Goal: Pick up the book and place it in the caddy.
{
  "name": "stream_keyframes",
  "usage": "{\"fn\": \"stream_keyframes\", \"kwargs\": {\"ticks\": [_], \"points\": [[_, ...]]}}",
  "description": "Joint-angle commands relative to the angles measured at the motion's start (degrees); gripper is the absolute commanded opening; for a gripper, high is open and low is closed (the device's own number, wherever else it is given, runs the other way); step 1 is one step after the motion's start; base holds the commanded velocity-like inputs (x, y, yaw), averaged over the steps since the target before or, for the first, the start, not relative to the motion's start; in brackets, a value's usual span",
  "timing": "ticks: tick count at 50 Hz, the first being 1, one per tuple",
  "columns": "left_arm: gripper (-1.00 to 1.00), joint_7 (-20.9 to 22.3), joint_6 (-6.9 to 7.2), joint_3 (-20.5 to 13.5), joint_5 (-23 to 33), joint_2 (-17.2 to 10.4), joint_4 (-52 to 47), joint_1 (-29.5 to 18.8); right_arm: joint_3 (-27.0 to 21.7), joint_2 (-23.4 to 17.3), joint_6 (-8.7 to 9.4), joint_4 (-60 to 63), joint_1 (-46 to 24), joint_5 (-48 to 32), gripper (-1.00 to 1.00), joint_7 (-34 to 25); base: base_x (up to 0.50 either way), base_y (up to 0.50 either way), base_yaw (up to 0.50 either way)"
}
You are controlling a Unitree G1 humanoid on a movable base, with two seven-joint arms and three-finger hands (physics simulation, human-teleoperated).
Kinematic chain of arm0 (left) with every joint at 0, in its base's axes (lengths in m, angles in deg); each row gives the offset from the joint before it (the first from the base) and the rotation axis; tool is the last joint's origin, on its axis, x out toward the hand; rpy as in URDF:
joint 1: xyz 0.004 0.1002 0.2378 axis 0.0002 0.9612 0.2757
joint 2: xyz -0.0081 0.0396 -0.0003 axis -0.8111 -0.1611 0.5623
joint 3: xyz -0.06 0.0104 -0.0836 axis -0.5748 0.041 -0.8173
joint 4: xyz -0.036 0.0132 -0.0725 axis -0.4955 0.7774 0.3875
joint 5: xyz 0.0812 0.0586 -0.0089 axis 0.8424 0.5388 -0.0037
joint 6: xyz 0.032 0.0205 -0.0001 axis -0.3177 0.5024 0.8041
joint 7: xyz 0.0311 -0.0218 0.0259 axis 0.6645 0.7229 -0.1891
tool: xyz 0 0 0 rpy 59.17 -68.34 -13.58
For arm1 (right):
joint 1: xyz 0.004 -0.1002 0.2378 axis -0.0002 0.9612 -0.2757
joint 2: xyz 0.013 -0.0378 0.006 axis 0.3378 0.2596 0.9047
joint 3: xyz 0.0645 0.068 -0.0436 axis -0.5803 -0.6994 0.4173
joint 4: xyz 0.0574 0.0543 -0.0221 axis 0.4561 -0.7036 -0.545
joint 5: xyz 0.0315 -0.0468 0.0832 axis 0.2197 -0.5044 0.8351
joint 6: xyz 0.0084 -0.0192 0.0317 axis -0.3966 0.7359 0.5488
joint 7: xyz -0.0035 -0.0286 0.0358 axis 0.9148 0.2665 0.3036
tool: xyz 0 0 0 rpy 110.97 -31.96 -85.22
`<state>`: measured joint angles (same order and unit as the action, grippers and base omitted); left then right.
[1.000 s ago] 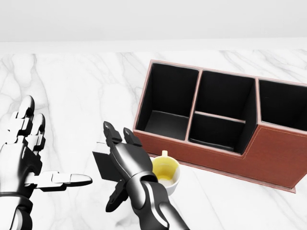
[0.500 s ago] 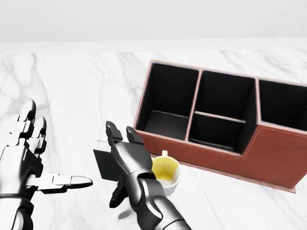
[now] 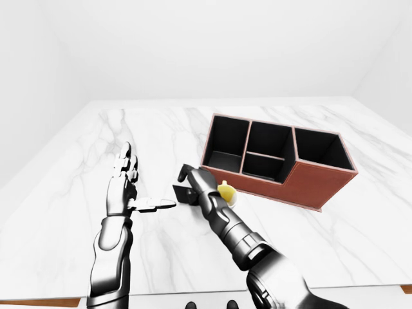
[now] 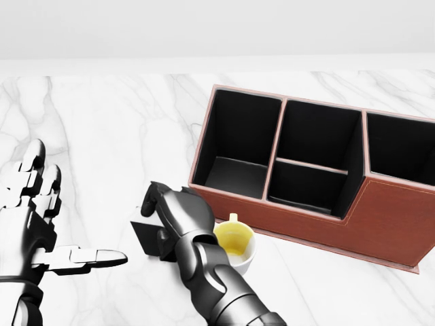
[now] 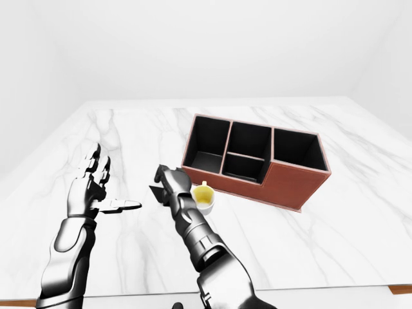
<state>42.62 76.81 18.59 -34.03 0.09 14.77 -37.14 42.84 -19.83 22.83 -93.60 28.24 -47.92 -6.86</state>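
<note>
Right now the right hand (image 4: 178, 216) is curled down over the book (image 4: 147, 237), fingers (image 4: 153, 195) bent over its upper edge and the thumb side hidden behind it, so it looks clamped on the book, tho the underside contact can't be seen. Book is small, dark, flat black in the head view, sitting low at the desk surface w/ one corner poking out to the left of the hand; can't tell if it's lifted off or touching the desk (image 4: 102, 122). Right forearm runs down to the bottom edge of the head view, crossing just left of a white cup (image 4: 239, 248) w/ a yellow inside. Cup stands upright on the desk, just beside the wrist on its right and close to the caddy's near wall, not clearly touching it. Caddy (image 4: 380, 224) is a reddish-brown box w/ black interior, to the right of the hand: one tall compartment at left, a middle section split into two smaller cells, and another compartment at right that runs off the edge of the head view. All visible cells hold nothing. Left hand (image 4: 35, 217) is well apart at the left of the view, spread wide, fingers pointing up, thumb stuck out sideways toward the right hand, holding nothing. Desk is white marble w/ grey veining, pale wall beyond.
</note>
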Motion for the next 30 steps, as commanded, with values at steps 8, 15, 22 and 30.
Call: {"fn": "stream_keyframes", "kwargs": {"ticks": [8, 15, 22, 30], "points": [[1.0, 0.04, 0.0, -0.04, 0.05, 0.04, -0.19, 0.12, -1.38, -1.94, 0.83, -3.19, -1.1, 1.53, -1.0, -2.02, 0.0, 0.0, 0.0], [1.0, 0.02, 0.0, -0.05, 0.04, 0.04, 0.01, 0.04, -0.91, -1.72, 0.83, 2.99, 0.87, 2.61, -1.0, -4.43, 0.0, 0.0, 0.0], [1.0, -0.05, 0.0, 0.19, 0.16, 0.2, 0.42, 0.22, -1.33, -2.13, 0.83, 10.39, 1.14, 4.74, -1.0, -6.99, 0.0, 0.0, 0.0], [1.0, -0.15, 0.0, 0.37, 0.24, 0.27, 0.72, 0.31, -0.82, -1.63, 0.83, 20.12, 2.53, 7.63, -1.0, -10.88, 0.0, 0.0, 0.0]]}}
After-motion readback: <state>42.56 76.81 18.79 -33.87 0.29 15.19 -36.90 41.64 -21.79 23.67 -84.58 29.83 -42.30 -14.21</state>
